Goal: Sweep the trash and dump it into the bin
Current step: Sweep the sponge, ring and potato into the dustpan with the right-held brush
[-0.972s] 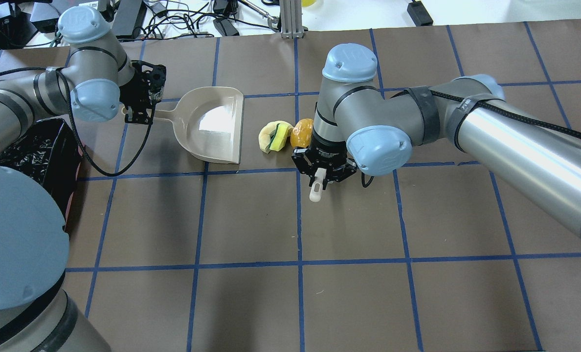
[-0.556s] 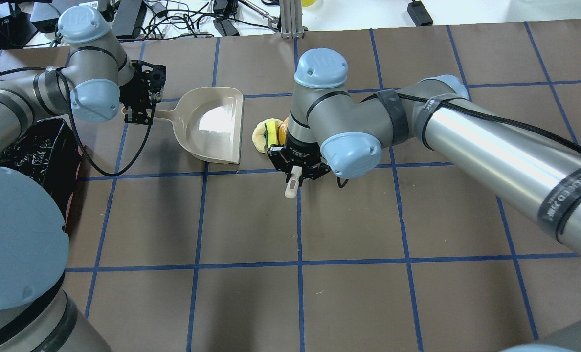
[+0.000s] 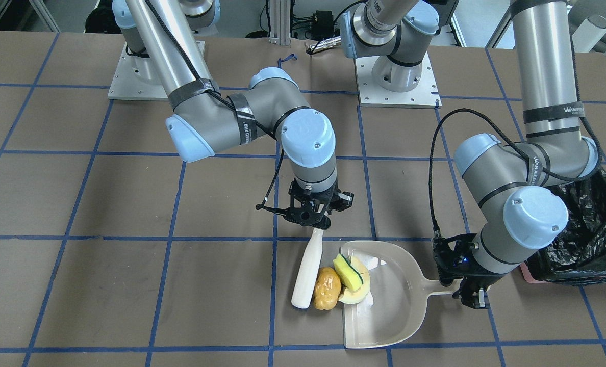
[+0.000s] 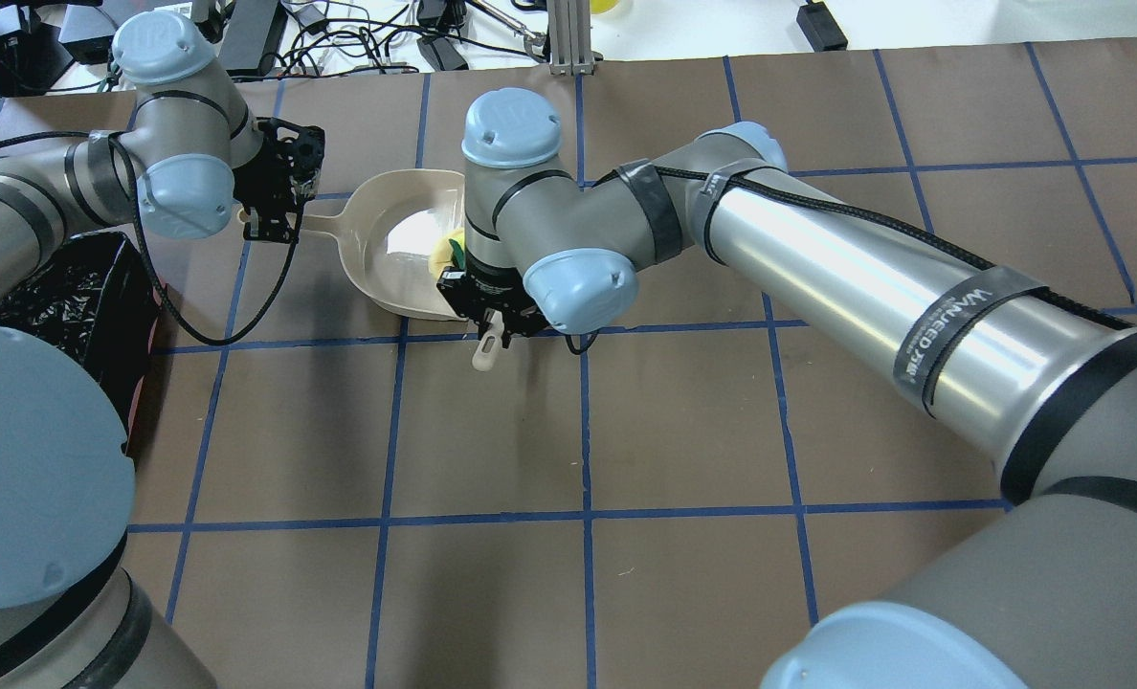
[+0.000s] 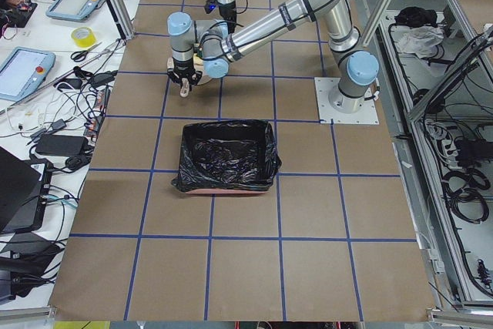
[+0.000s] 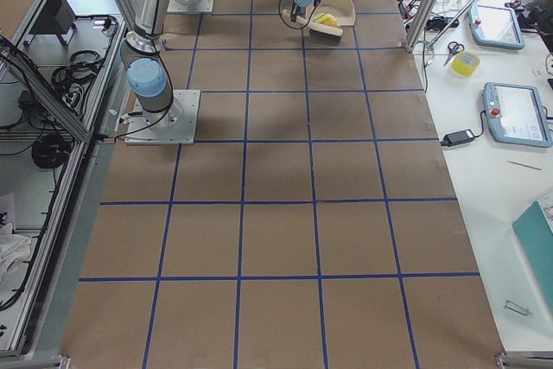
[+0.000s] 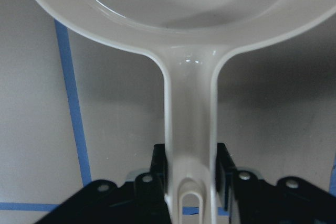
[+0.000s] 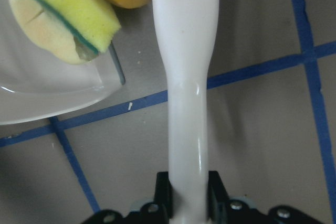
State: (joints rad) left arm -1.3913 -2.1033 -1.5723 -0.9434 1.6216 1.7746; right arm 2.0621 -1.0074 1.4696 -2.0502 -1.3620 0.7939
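While the right gripper point(image 3: 313, 227) clasps the brush point(image 3: 307, 270) and the left gripper point(image 3: 474, 298) clamps the dustpan point(image 3: 400, 306) toward the far left corner of the table point(image 3: 78, 204), push low and flat: the potato point(image 3: 327, 288) seems outside the lip, while the sponge point(image 3: 349, 270) and the cream ring point(image 3: 358, 293) lie on it.

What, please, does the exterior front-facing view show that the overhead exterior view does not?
Only the front-facing view shows the potato-like lump against the brush, with the sponge and cream ring on the dustpan lip. Only the overhead view shows the cables past the table's far edge. Both show the left gripper shut on the dustpan handle, the right gripper shut on the brush, and the bin.
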